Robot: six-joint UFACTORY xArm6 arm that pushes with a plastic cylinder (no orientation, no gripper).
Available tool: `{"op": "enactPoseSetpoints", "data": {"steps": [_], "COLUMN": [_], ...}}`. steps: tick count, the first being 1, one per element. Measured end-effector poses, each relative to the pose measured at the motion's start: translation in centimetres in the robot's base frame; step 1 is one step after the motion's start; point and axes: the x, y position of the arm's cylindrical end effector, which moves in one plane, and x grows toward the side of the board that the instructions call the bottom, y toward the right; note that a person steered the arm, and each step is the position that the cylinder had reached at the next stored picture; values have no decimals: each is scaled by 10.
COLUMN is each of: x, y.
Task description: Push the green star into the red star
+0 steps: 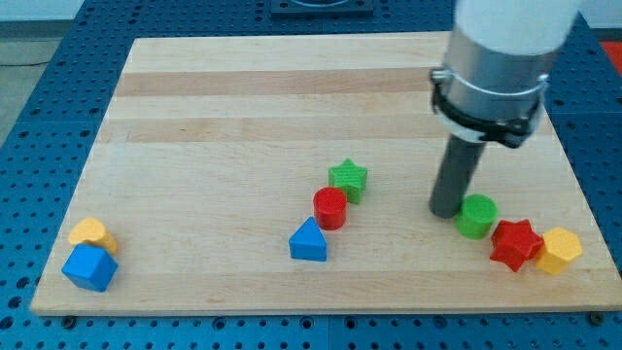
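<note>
Tip parked next to the green cylinder, star's off on its own

No hand on this arm, just my tip (447, 211) touching the green cylinder (477, 215) at its 9 o'clock. The green star (348, 179) sits mid-worktop (243, 117), well apart at 9 o'clock of the tip, against the red cylinder (330, 207). The red star (515, 243) is at 4 o'clock of the green cylinder.

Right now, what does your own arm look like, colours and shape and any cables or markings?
My arm is a wide white cylinder entering from the view's top, ringed by a black clamp band. Below it a straight dark grey rod narrows down to my tip, which sits just left of the green cylinder. No cables, labels or markings show.
</note>
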Motion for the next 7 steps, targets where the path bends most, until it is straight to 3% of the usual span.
{"op": "enactPoseSetpoints", "data": {"steps": [2, 3, 4, 5, 6, 7], "x": [-1, -24, -58, -66, -41, -11], "y": [33, 7, -48, -125, -161, -161]}}
